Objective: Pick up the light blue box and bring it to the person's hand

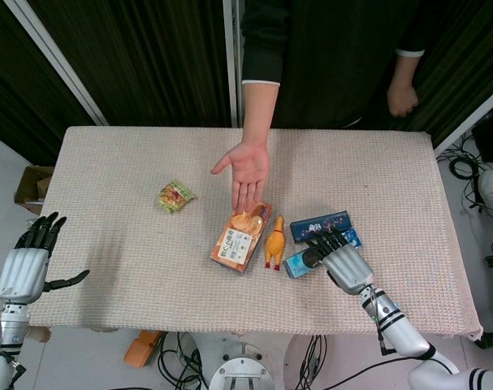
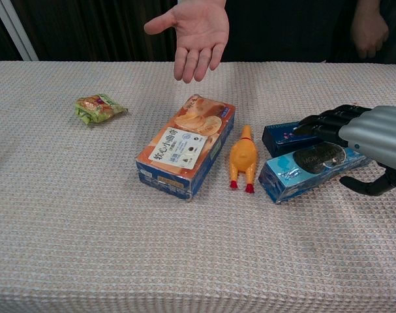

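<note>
The light blue box point(image 1: 297, 262) point(image 2: 294, 172) lies flat on the table right of centre, about midway from front to back. My right hand point(image 1: 341, 260) point(image 2: 367, 135) hovers over its right end with fingers stretched out above it and the thumb apart at the near side, gripping nothing. The person's hand point(image 1: 248, 169) point(image 2: 194, 32) is held palm up over the far middle of the table. My left hand point(image 1: 27, 264) hangs with fingers apart beyond the table's left edge, seen only in the head view.
A dark blue box point(image 1: 319, 224) point(image 2: 281, 135) lies just behind the light blue one. A yellow rubber chicken point(image 1: 274, 241) point(image 2: 242, 158) and an orange biscuit box point(image 1: 240, 237) point(image 2: 184, 145) lie to its left. A green snack packet point(image 1: 175, 196) point(image 2: 98, 107) sits further left.
</note>
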Controlling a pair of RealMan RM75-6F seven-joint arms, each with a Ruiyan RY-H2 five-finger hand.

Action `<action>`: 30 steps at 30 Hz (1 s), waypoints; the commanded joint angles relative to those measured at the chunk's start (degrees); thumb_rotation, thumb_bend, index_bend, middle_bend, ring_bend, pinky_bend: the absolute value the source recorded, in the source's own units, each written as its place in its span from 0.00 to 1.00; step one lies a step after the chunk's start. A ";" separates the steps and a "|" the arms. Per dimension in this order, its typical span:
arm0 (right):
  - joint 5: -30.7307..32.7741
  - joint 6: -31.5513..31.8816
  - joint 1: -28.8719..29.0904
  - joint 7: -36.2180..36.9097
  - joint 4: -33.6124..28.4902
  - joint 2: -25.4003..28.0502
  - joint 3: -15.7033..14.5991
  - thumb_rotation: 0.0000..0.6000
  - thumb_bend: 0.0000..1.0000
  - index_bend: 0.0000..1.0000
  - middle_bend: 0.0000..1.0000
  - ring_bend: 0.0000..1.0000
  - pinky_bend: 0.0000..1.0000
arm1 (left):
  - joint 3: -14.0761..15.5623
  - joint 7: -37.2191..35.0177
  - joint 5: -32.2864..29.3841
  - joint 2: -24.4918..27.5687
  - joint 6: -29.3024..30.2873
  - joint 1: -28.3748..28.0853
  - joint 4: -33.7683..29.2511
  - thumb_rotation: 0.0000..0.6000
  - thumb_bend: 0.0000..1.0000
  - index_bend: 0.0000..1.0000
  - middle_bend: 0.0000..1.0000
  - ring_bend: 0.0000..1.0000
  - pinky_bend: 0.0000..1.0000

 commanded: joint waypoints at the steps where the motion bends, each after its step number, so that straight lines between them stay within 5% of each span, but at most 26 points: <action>1: -0.36 0.53 0.03 0.64 -0.02 0.06 -0.31 1.00 0.33 0.00 0.00 0.00 0.00 | -0.09 0.25 0.02 0.07 0.00 -0.07 -0.11 0.55 0.01 0.06 0.04 0.04 0.21; 15: -2.90 2.93 0.03 1.57 1.45 -0.88 -2.05 1.00 0.33 0.00 0.01 0.00 0.00 | -0.40 0.37 0.23 0.25 -0.15 -0.51 -0.44 0.54 0.01 0.06 0.04 0.04 0.21; 26: -2.81 0.54 1.04 -0.78 5.40 -3.95 -3.50 1.00 0.34 0.00 0.10 0.00 0.00 | -0.06 -0.74 -0.69 -0.16 -1.32 -0.52 0.80 0.55 0.01 0.06 0.04 0.04 0.21; 30: -4.54 2.13 0.82 -0.26 6.75 -5.31 -3.92 1.00 0.34 0.10 0.22 0.10 0.00 | -0.15 -0.83 -0.69 0.03 -1.21 -0.52 0.92 0.54 0.01 0.06 0.04 0.04 0.21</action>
